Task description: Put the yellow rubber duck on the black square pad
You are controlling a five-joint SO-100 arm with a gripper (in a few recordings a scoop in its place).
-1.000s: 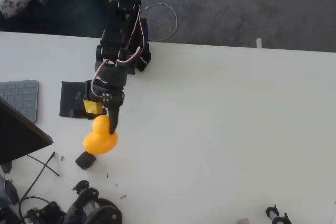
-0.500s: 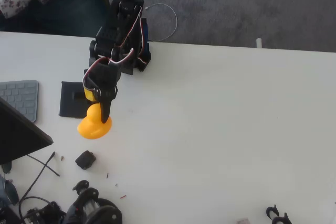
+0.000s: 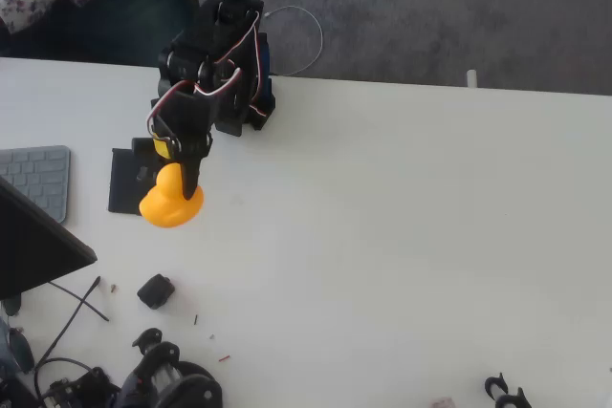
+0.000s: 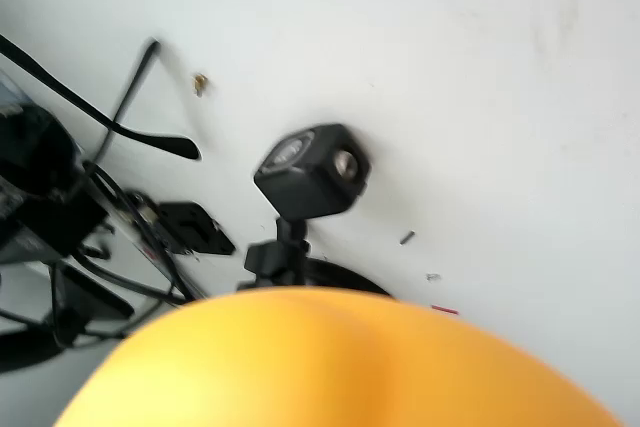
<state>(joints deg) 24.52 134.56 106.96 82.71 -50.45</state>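
In the overhead view the gripper is clenched on the yellow rubber duck, which overlaps the right near corner of the black square pad at the left of the white tabletop. A small black lump lies nearer, apart from the duck.

In the overhead view the gripper holds the duck at its tip, the arm's base behind it at the table's far edge. The pad lies just left of the claw on the table; the duck overlaps the pad's near right corner. The keyboard lies further left, apart from the pad. The small lump sits on the table in front of the claw, clear of the duck. In the wrist view the duck lies under the camera, the lump beyond it on the table.
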